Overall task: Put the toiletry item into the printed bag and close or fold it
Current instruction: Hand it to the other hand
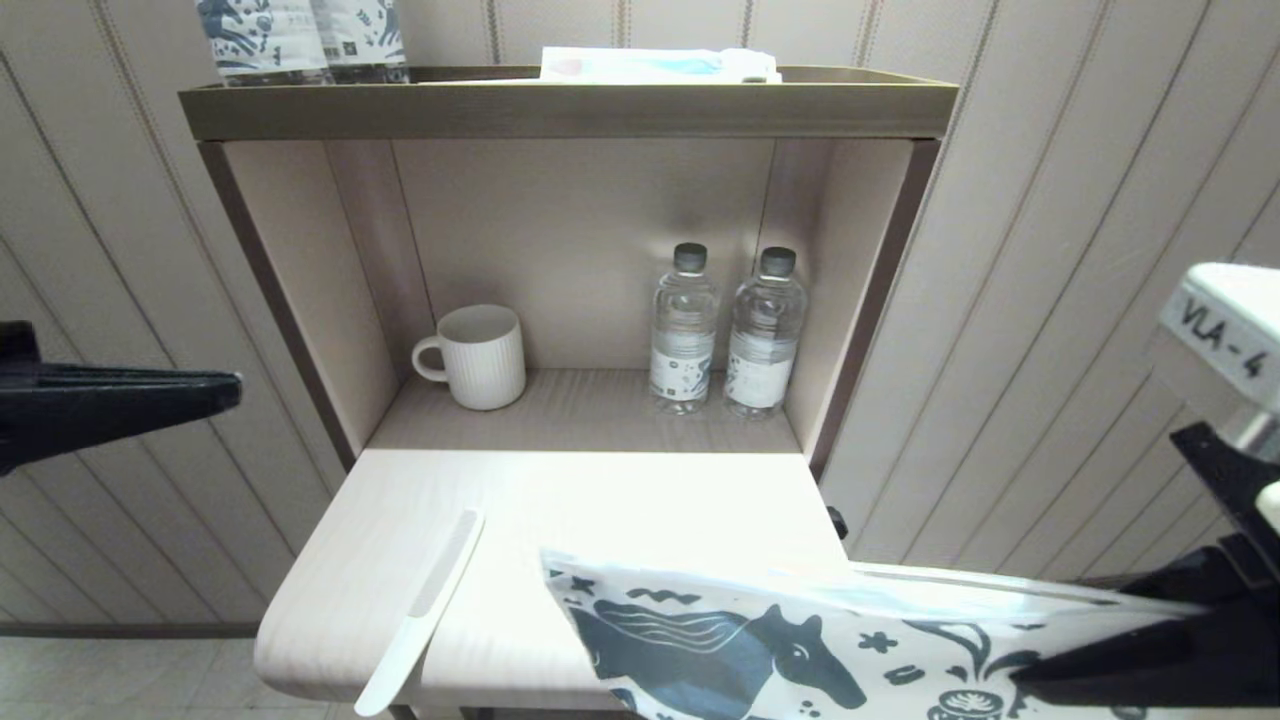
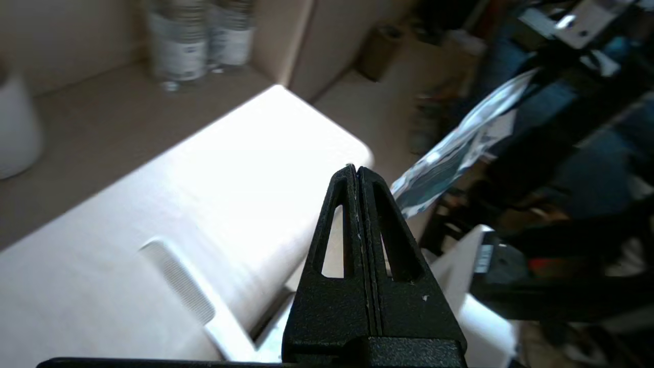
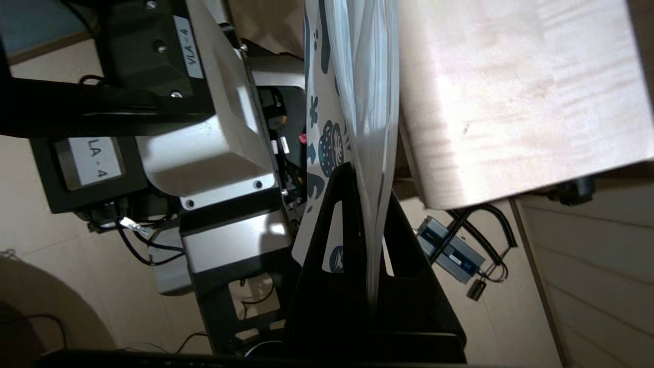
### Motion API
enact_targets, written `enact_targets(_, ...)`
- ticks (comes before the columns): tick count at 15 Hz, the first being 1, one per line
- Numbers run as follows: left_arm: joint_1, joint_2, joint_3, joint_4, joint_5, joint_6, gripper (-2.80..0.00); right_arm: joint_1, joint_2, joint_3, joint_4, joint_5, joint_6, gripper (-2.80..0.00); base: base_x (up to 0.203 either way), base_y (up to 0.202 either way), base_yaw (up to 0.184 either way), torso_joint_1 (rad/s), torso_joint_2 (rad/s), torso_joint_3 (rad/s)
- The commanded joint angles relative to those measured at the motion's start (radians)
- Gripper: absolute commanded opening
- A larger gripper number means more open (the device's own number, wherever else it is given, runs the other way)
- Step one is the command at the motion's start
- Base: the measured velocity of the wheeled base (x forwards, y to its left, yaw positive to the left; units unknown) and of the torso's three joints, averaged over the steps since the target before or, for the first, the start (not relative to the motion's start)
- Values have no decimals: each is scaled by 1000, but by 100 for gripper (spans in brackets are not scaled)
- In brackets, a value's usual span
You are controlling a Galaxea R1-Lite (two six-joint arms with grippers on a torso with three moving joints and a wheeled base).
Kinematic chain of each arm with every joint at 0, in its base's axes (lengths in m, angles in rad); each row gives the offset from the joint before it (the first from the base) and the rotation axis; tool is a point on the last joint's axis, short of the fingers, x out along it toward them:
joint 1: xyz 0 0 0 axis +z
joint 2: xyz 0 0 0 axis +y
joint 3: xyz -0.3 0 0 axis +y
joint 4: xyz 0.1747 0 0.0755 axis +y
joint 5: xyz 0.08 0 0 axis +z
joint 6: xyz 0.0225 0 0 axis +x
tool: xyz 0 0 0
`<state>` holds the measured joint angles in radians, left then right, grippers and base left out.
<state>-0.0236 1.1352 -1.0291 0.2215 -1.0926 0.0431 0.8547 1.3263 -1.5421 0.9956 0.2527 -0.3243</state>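
Two pincers: right pincer point(image 3: 370, 204) grips bag point(image 1: 800, 640) near right; left pincer point(image 2: 356, 171) closed, empty, left of tabletop point(image 1: 620, 500); comb point(image 1: 425, 610) near-left.

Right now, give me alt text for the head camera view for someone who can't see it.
The right gripper holds the printed bag over the near right edge of a pale shelf, while the white comb lies on the shelf's left front. The left gripper is shut and empty, off to the left. Behind, a mug and two water bottles stand in the cabinet.

White ribbed mug point(image 1: 476, 357), two water bottles point(image 1: 724, 331) inside shelf niche point(image 1: 590, 405).
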Motion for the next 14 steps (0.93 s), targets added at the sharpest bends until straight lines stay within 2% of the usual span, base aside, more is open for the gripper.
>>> enact_targets(1, -27, 127, -54, 10, -82, 2, -280, 0, 38, -24, 3, 29, -6, -280, 0, 0, 0, 0, 0, 0)
enact_targets(3, -47, 172, -73, 14, -201, 5, -280, -6, 82, -61, -40, 71, -17, -280, 0, 0, 0, 0, 0, 0)
enact_targets(4, -48, 174, -65, 6, -214, 19, 0, -8, 100, -69, -58, 89, -18, -280, 0, 0, 0, 0, 0, 0)
enact_targets(5, -44, 175, -63, 7, -216, 53, 0, -9, 117, -70, -71, 97, -19, -280, 0, 0, 0, 0, 0, 0)
enact_targets(9, -25, 161, -36, 18, -222, 80, 0, -14, 149, -83, -124, 146, -19, -280, 0, 0, 0, 0, 0, 0)
enact_targets(11, -35, 152, -30, 33, -258, 82, 0, -15, 173, -118, -126, 167, -19, -280, 0, 0, 0, 0, 0, 0)
enact_targets(14, -55, 165, -55, 32, -265, 106, 0, -27, 186, -130, -126, 217, -18, -280, 0, 0, 0, 0, 0, 0)
